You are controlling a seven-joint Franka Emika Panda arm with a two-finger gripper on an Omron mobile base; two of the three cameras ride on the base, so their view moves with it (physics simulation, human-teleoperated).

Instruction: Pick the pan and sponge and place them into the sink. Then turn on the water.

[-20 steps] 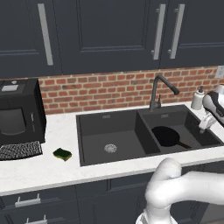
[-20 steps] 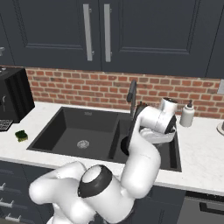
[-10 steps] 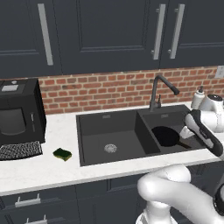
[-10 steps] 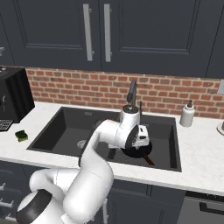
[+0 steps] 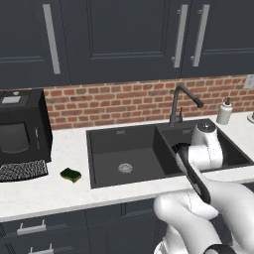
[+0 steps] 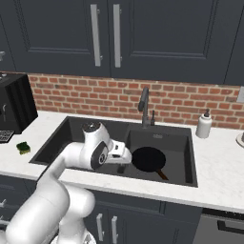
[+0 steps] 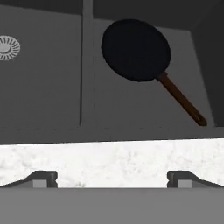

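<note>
The black pan point(image 7: 135, 50) lies flat in the sink's smaller right basin, its brown handle point(image 7: 181, 99) pointing toward the front right corner; it is also in the right base view as the pan point(image 6: 148, 159). The green sponge point(image 5: 71, 174) rests on the white counter left of the sink point(image 5: 114, 144), also seen as the sponge point(image 6: 23, 147). My gripper point(image 7: 111, 179) is open and holds nothing. It hovers above the sink's front rim near the divider point(image 7: 86, 65), just left of the pan, seen as the gripper point(image 6: 122, 167). The dark gooseneck faucet point(image 5: 181, 99) stands behind the sink; no water runs.
A white soap dispenser point(image 5: 224, 111) stands on the counter right of the faucet. A black appliance point(image 5: 20, 129) and a dark ribbed mat point(image 5: 20, 171) sit at the far left. The left basin holds only its silver drain point(image 5: 125, 168). Dark cabinets hang above the brick backsplash.
My arm has swung from the right end of the sink leftward across the right basin to its front rim by the divider. The pan stays in the basin; the jaws stay open.
</note>
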